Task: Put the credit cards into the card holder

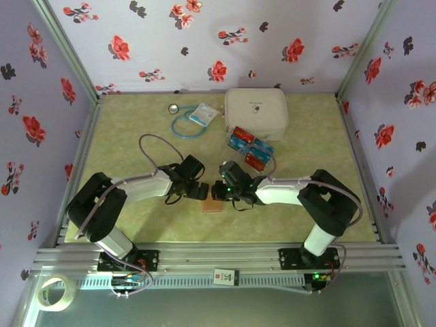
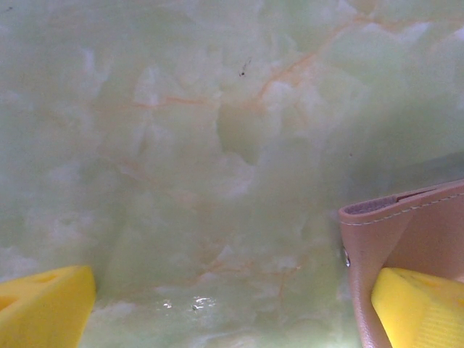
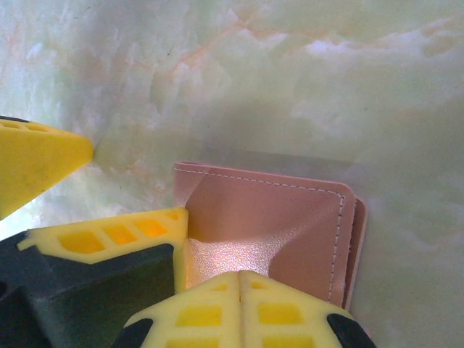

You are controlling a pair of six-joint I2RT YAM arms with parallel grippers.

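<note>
Two hands meet at the pink-brown card holder (image 1: pixel 212 207) on the shiny green, marble-look desk (image 1: pixel 306 136).

The holder is flat and almost square, smooth like leather, with pale stitches and round corners. The right hand (image 3: pixel 243 283) is closed tight. Its yellow tips are over the holder's cover, which is partly in shadow. The left hand (image 2: pixel 232 312) is spread wide with nothing in it, and one blocky yellow finger (image 2: pixel 420 308) sits over the holder's edge. The red and blue credit cards (image 1: pixel 249 146) lie in a loose bunch behind the holder. A white rounded case (image 1: pixel 255 112) sits farther back still.
</note>
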